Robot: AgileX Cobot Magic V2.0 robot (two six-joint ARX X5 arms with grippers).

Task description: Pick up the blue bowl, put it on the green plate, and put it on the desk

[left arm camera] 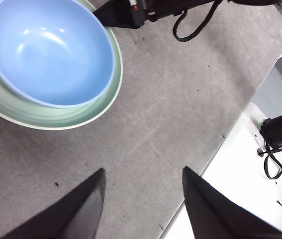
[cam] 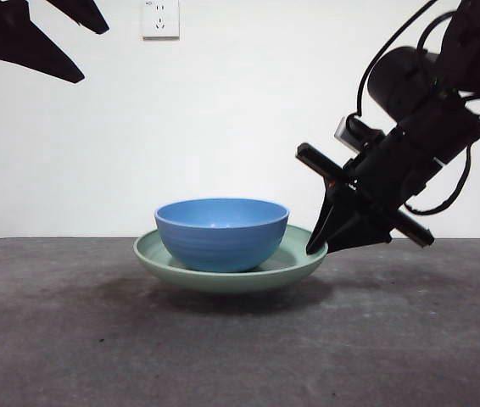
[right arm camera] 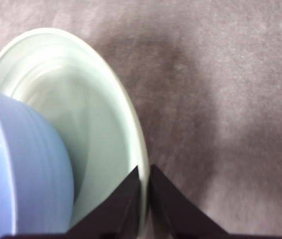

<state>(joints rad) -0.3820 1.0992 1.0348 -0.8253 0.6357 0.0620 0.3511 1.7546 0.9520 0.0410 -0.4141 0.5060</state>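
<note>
Bowl (cam: 221, 233) is already sitting inside the plate (cam: 299, 261), so that part looks done. What's going on now is the plate-to-counter bit: the right gripper (right arm camera: 145, 199) has its fingers pinched onto the plate's rim, one inside and one outside. In the front view the plate seems to hang just clear of the counter (cam: 70, 339), shadow underneath, though I wouldn't swear to the gap.

So my guess for the next move: lower the stack flat and gently until the plate rests fully, then let go and back off sideways and up. It's only held by one edge, with a bowl as extra weight, so any tilt could slide the bowl or twist the plate out of the pinch.

Room-wise, bare counter all around the plate, nothing close to bump into. From the left wrist view the counter's edge is well off to one side, far from the plate. The left gripper (left arm camera: 143, 199) is up high and away, fingers spread, holding nothing. Back wall has an outlet (cam: 160, 17), that's all.
</note>
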